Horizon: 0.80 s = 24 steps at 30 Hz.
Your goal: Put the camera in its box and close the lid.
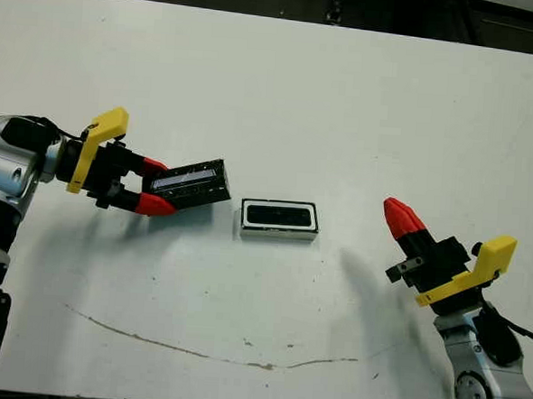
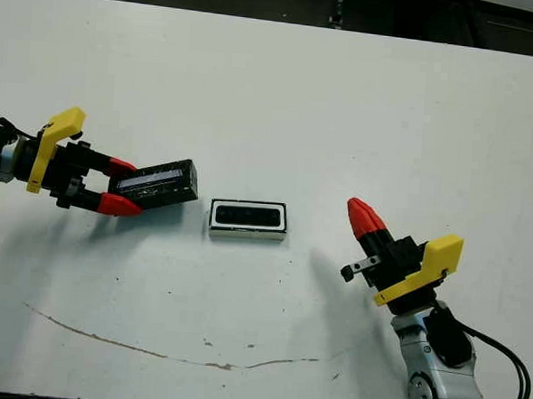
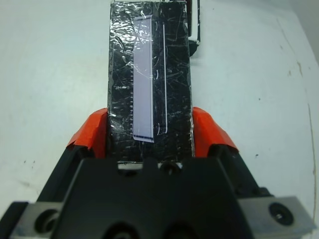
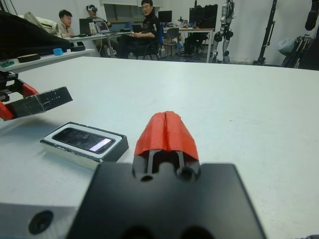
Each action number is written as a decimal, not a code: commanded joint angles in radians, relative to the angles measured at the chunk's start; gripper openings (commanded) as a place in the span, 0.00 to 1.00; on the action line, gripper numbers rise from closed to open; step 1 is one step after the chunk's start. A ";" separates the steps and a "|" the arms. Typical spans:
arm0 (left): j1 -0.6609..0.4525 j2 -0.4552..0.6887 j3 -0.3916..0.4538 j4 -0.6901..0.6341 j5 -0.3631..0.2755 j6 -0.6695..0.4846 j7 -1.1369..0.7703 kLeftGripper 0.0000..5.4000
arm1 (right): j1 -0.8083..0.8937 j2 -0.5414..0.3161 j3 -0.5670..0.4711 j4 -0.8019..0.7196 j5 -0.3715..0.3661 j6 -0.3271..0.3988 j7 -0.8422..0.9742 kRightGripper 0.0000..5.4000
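The scene is bright and evenly lit, and the white table (image 1: 282, 92) looks a little grey-green in the head views. Light comes from above. Soft shadows fall on the table near the left gripper (image 1: 154, 185) and on the left side of the right gripper (image 1: 401, 217). The glossy lid (image 3: 149, 74) shows many small glints on its wrinkled foil, and its pale strip reflects light. The camera (image 4: 83, 139) screen carries a small bright reflection. In the left wrist view the black gripper body, close to the lens, is blurred. In the right wrist view the people (image 4: 144, 25) far behind the table are soft.
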 commanded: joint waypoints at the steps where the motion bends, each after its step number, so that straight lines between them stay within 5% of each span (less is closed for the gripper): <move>1: 0.006 -0.018 0.006 -0.018 -0.016 -0.007 -0.017 0.59 | 0.010 -0.014 0.000 -0.008 -0.002 0.020 -0.009 0.00; 12: 0.105 -0.099 0.005 -0.203 -0.055 0.114 0.110 0.59 | 0.018 -0.013 0.000 -0.014 -0.002 0.023 -0.015 0.00; 24: 0.156 -0.120 -0.074 -0.401 0.022 0.191 0.301 0.59 | 0.019 -0.015 -0.001 -0.010 0.000 0.011 -0.006 0.00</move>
